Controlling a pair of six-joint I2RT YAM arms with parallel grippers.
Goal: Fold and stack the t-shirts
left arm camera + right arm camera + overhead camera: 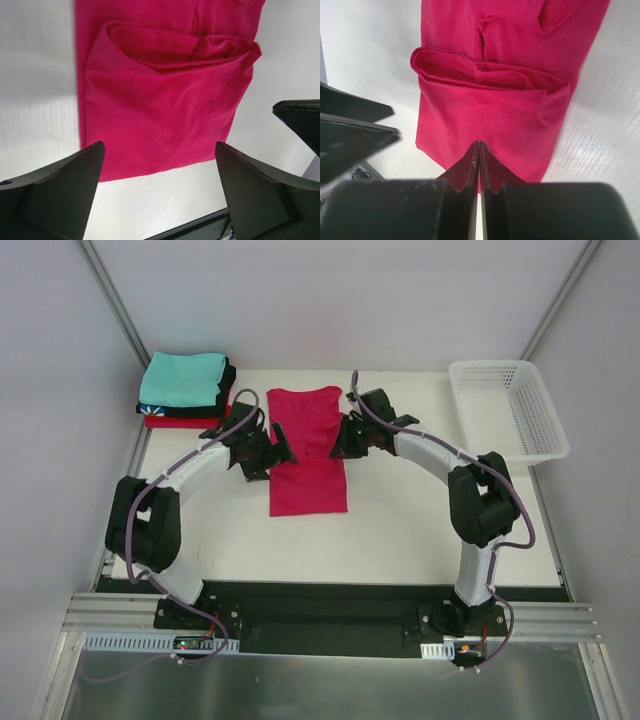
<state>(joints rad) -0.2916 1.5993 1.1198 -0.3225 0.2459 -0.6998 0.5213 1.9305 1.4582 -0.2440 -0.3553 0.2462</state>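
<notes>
1. Three t-shirts look done. They sit folded in a pile at the far left corner of the table [420, 530]. A teal t-shirt [182, 378] is on top, a black t-shirt [229, 380] is under it, and a red t-shirt [175, 422] is at the bottom.
2. The pink t-shirt [308, 445] lies flat in the middle of the table, between the two arms. It is well apart from the pile.
3. The pink one is only partly folded. Its sides are tucked in, so it is a long strip with the neck hole at the far end. There is also a fold across the middle, where the cloth makes a loose flap.
4. The left jaws are spread wide, just beside the left edge of the pink shirt. They hold nothing.
5. The right jaws are pressed together, with their tips right over the pink cloth. I see no cloth pulled up between them. The tips do not touch the shirt.
6. A white mesh basket [505, 405] stands at the far right of the table.
7. I see no other loose shirt, so I think the pink one is the last.
8. I think two jobs are left. The strip must be folded into a small square like the others. Then it must be lifted onto the teal one.
</notes>
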